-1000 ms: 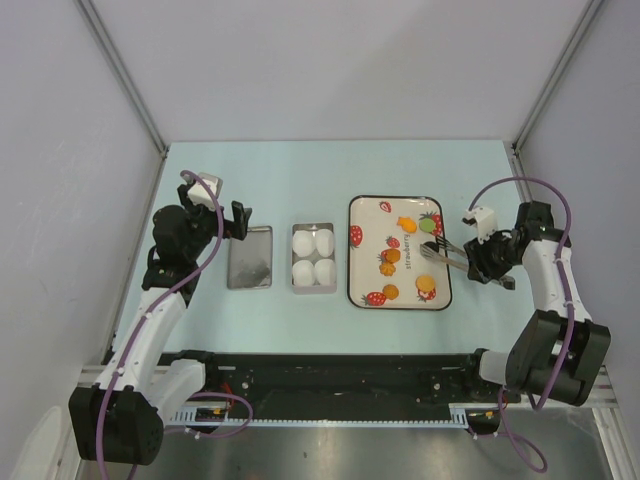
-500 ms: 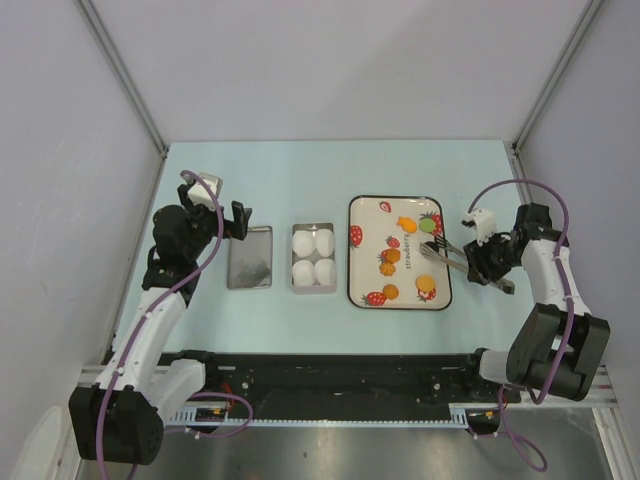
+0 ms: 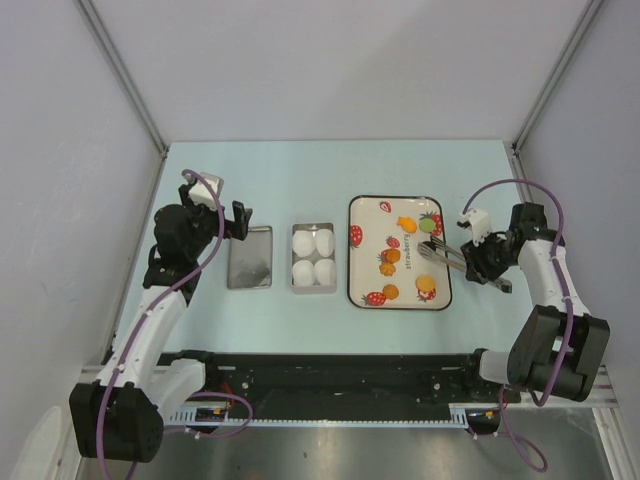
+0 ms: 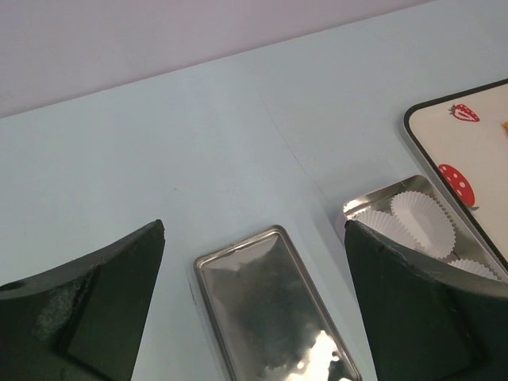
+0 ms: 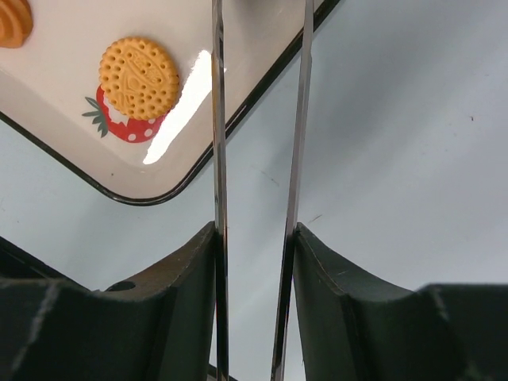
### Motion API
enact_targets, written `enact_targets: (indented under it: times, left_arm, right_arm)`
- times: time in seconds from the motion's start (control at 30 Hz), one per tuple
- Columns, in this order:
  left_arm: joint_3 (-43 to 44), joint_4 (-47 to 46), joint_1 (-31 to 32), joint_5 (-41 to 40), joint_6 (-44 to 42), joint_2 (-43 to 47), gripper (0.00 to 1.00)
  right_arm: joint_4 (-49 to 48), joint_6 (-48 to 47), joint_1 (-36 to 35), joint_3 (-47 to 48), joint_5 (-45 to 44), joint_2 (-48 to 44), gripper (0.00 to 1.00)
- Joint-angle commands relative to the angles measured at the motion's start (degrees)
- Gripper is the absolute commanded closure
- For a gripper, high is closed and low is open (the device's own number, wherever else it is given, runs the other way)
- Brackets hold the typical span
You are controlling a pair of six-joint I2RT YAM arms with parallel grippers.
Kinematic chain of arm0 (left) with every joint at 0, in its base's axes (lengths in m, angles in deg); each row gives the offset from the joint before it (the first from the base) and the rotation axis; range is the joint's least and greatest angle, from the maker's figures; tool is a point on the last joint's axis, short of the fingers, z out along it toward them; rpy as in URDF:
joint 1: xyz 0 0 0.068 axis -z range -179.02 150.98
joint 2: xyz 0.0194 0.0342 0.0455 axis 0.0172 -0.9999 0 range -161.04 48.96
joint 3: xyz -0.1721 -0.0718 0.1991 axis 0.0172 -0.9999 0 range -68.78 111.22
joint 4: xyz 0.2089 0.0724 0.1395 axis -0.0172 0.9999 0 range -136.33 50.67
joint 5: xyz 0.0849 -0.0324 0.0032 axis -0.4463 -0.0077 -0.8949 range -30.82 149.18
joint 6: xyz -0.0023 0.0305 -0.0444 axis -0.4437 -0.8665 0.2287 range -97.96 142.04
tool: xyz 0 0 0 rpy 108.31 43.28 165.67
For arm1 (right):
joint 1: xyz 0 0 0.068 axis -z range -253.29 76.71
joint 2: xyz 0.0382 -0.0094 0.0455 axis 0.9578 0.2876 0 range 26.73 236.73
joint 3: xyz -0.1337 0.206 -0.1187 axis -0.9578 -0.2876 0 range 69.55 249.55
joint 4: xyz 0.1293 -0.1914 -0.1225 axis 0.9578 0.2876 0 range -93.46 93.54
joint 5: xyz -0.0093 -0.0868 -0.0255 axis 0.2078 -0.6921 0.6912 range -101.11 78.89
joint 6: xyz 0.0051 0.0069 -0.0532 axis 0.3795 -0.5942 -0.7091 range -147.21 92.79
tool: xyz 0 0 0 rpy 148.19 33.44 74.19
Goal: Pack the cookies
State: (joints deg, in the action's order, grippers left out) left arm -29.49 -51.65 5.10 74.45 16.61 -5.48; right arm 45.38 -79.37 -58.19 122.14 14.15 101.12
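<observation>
A fruit-printed tray point(image 3: 365, 270) holds the cookies. One orange cookie point(image 3: 427, 287) lies near its near-right corner and also shows in the right wrist view point(image 5: 139, 78). A second orange one point(image 3: 390, 257) lies mid-tray. A green disc point(image 3: 426, 226) lies far right. I cannot make out the black one. My right gripper point(image 3: 482, 262) point(image 5: 254, 238) is shut on metal tongs point(image 3: 445, 255) point(image 5: 218, 119), whose tips reach over the tray's right edge. My left gripper point(image 3: 238, 222) point(image 4: 254, 230) is open and empty above a flat metal lid point(image 3: 250, 258) point(image 4: 274, 309).
A metal box point(image 3: 312, 290) holding several white paper cups point(image 3: 312, 256) stands between the lid and the tray; it also shows in the left wrist view point(image 4: 373, 202). Grey walls enclose the table on three sides.
My right gripper with the tongs has shifted slightly down. The left arm has not moved.
</observation>
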Motion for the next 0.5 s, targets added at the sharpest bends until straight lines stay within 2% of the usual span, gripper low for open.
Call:
enact_targets:
  times: [0.0, 0.3, 0.47]
  left_arm:
    - [0.5, -0.9, 0.3, 0.2, 0.4, 0.0, 0.0]
    - [0.4, -0.8, 0.3, 0.3, 0.2, 0.0, 0.0]
    - [0.4, -0.8, 0.2, 0.3, 0.2, -0.2, 0.0]
  right_arm:
    - [-1.6, 0.2, -1.5, 0.0, -0.3, -1.2, 0.62]
    - [-3.1, 3.2, -2.2, 0.1, 3.1, -2.6, 0.78]
    - [-3.8, 5.7, -3.8, 0.2, 5.0, -5.0, 0.81]
